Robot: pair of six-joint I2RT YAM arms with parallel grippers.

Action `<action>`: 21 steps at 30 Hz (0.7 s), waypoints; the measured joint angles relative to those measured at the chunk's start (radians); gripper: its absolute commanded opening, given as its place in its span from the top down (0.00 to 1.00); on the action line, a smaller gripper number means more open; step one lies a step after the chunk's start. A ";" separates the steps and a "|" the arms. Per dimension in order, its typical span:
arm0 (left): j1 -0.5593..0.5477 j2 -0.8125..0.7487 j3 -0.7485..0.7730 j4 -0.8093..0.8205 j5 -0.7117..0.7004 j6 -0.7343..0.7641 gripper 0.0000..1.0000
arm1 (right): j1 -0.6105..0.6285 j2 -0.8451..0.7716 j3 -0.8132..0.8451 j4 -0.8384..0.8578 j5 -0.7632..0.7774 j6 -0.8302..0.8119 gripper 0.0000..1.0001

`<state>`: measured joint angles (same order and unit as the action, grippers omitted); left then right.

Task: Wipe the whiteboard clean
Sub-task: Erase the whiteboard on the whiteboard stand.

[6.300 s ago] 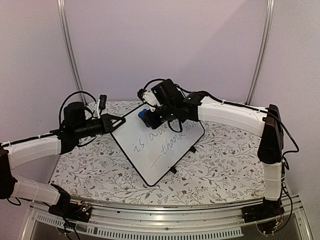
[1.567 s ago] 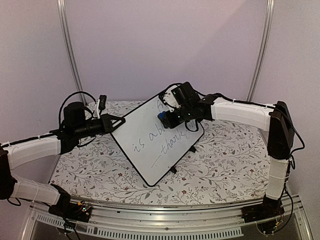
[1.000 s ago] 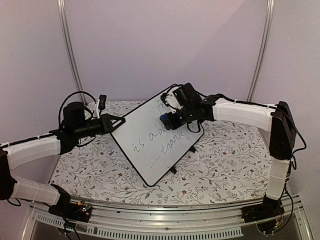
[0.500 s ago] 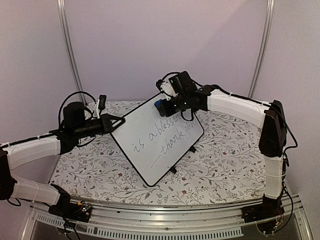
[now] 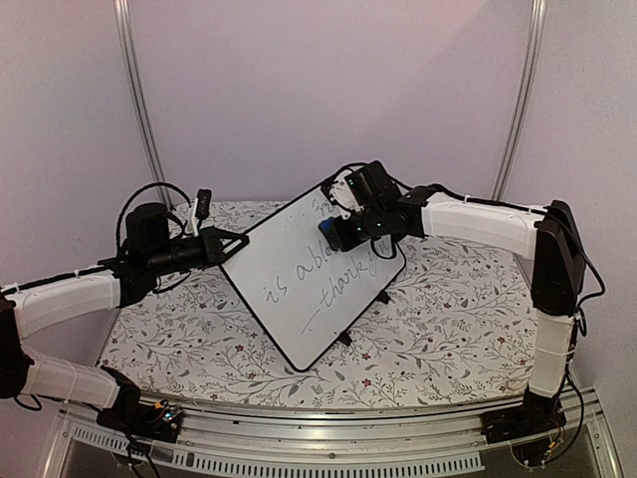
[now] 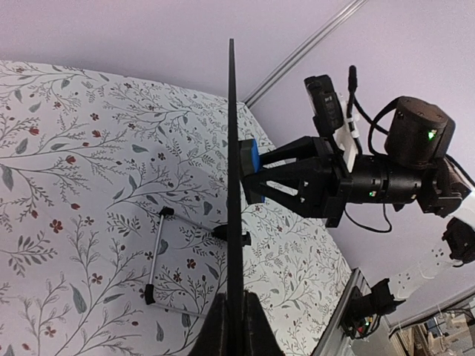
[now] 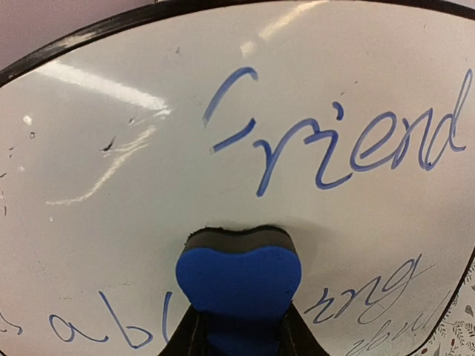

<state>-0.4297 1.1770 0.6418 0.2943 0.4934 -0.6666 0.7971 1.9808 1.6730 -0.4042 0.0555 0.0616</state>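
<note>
My left jaws: pressed together on the black frame at the left edge of the whiteboard [image 5: 299,289], pinching it. The board stands tilted on the floral table [image 5: 438,319], with blue handwriting across its face. My right jaws: slightly spread, pinching the blue eraser [image 7: 237,285]. Its dark felt face touches the board just below the word "friend", near the upper edge.

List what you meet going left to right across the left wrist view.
stand leg → whiteboard, seen edge-on → blue eraser pressed against it → right gripper holding the eraser. The left gripper clamps the board's edge at the bottom, in line with the board, so it is left out.
</note>
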 measured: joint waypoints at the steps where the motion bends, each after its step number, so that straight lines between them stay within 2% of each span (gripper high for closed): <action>1: 0.000 0.000 0.000 0.000 0.000 0.000 1.00 | 0.000 -0.003 -0.006 0.001 0.000 0.002 1.00; 7: 0.000 0.000 0.000 0.003 0.004 0.000 1.00 | -0.001 -0.003 0.009 -0.015 -0.003 0.001 1.00; 21: 0.000 0.000 0.000 0.003 0.004 -0.001 1.00 | -0.039 0.121 0.289 -0.101 -0.017 -0.014 1.00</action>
<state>-0.4297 1.1770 0.6418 0.2977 0.4973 -0.6678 0.7582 2.1021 1.9621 -0.5056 0.0383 0.0471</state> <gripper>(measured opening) 0.044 0.261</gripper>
